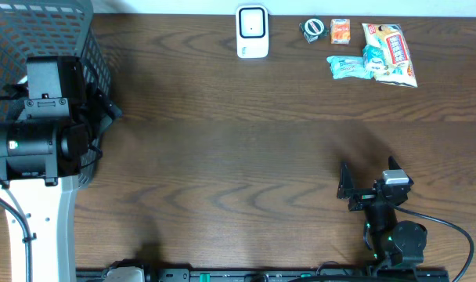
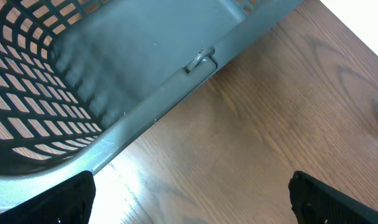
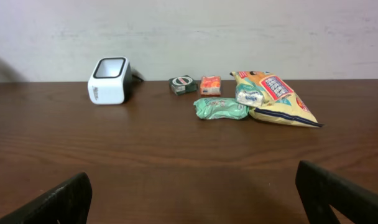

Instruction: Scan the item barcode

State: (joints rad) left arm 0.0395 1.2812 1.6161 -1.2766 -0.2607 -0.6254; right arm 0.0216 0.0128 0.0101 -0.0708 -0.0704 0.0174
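Note:
A white barcode scanner point(image 1: 252, 31) point(image 3: 108, 79) stands at the table's far edge. To its right lie the items: a dark green tin point(image 1: 312, 30) point(image 3: 183, 84), an orange box point(image 1: 340, 30) point(image 3: 211, 84), a teal packet point(image 1: 349, 66) point(image 3: 221, 108) and a yellow snack bag point(image 1: 391, 51) point(image 3: 276, 96). My right gripper point(image 1: 369, 178) point(image 3: 192, 199) is open and empty near the front edge, far from them. At the far left my left gripper point(image 1: 105, 106) point(image 2: 189, 199) hangs open and empty over the basket's edge.
A grey plastic basket point(image 1: 34, 31) point(image 2: 114, 74) with lattice walls fills the back left corner, its rim just under my left wrist. The dark wooden table point(image 1: 222, 157) stretches between the two arms.

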